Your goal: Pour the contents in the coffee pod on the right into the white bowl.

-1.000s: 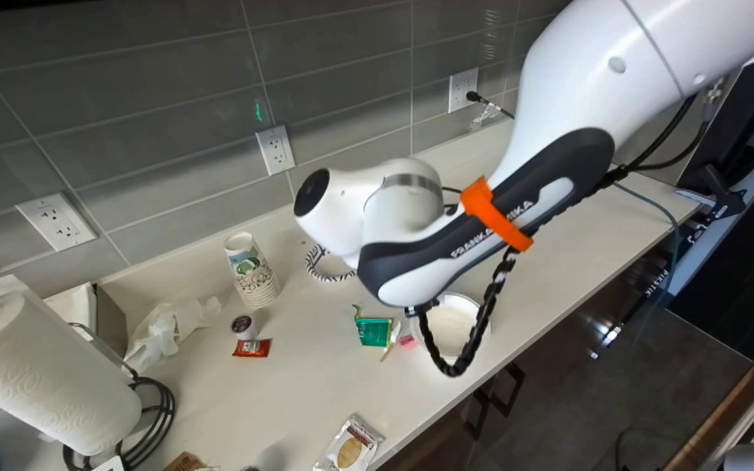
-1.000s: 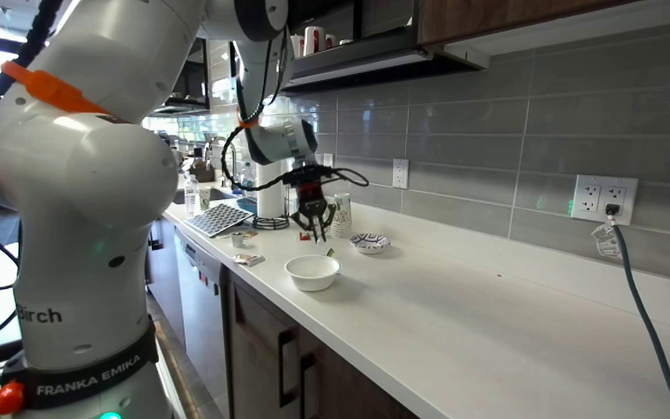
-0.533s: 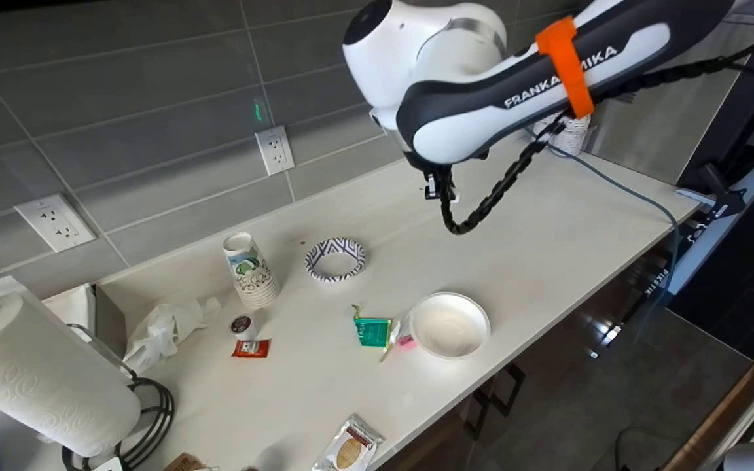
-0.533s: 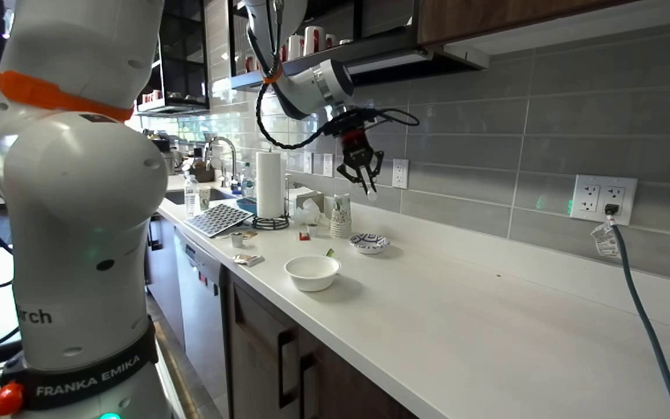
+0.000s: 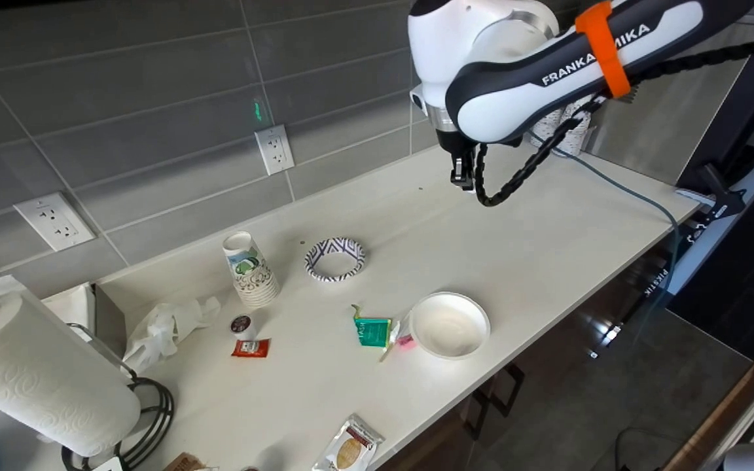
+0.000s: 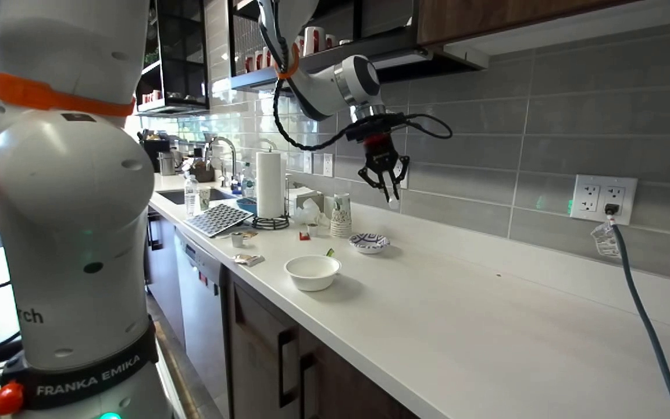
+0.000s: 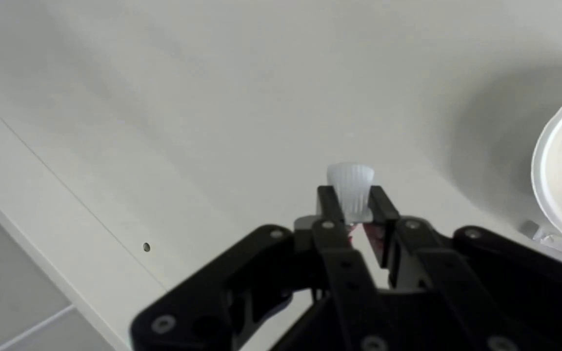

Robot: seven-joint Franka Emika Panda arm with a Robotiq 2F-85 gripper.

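My gripper (image 7: 353,202) is shut on a small whitish ribbed coffee pod (image 7: 351,183), pinched between the fingertips with its wider end sticking out beyond them. In an exterior view the pod (image 6: 393,203) hangs below the black gripper (image 6: 391,191), above the counter near the back wall. In another exterior view the gripper (image 5: 462,180) mostly hides the pod. The white bowl (image 6: 312,283) stands upright on the counter, nearer the front edge, apart from the gripper. Its rim also shows at the right of the wrist view (image 7: 539,170). Its inside looks whitish.
A patterned bowl (image 5: 334,278), a stack of paper cups (image 5: 252,275), a green packet (image 5: 372,331), a red packet (image 5: 251,348) and a dark-lidded pod (image 5: 243,325) stand on the counter (image 6: 428,314). The tiled wall (image 6: 463,163) and a shelf bound the back.
The arm has swung past the patterned bowl, rising and moving toward the right in both exterior views. The pod now shows clearly at the fingertips. The bowl has not moved.
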